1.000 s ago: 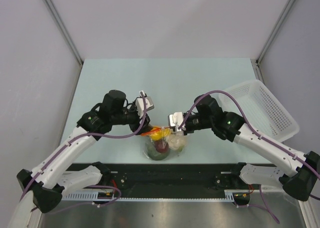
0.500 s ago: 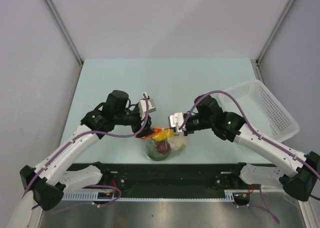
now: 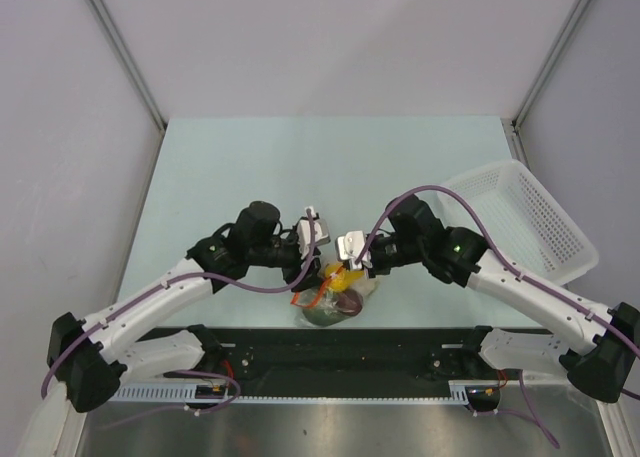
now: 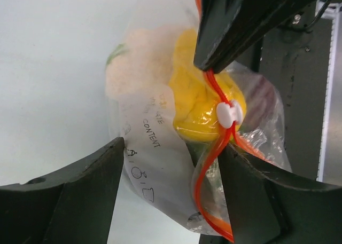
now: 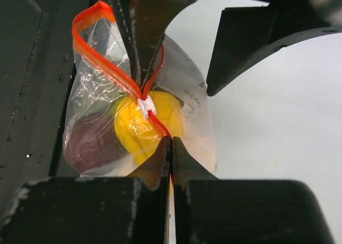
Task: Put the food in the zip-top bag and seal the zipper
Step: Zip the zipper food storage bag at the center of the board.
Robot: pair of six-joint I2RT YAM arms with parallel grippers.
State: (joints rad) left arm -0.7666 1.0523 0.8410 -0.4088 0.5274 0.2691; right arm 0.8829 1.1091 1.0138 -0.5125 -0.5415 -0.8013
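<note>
Left gripper point(image 4: 173, 145) hangs released, jaws spread wide on either side of the zip-top bag point(image 4: 144, 164), gripping nothing. In the left wrist view the white slider point(image 4: 230, 113) lines up w/ one finger rather than the gap. A close from here would prob. catch crinkly film or a food bulge instead of the slider, and a pull would then drag the whole bag w/o sealing more. Bag sits at the near edge of the bench point(image 3: 240, 167), just beside the black rail point(image 3: 400, 342), w/ food inside: cream piece point(image 4: 141, 62), yellow piece point(image 4: 203, 105), dark red piece point(image 5: 88, 140). Yellow piece presses right under the zipper point(image 5: 104, 62), which loops apart on one side of the slider, so judged only part sealed. That bulge could jam the slider or get pinched in the track. Right gripper point(image 5: 171, 143) is clenched on the zipper near its end, a thin hold. A hard tug from the other side could slip the strip out or tip the bag off the edge. White basket point(image 3: 530, 217) sits well apart at far right. Hard to make out: top cam hides the bag's upper edge under both wrists, and green pieces show only as slivers. Can't tell if the bag bottom rests on the bench or hangs. Zipper's far end is cut off by the right gripper's finger in the left wrist view.
</note>
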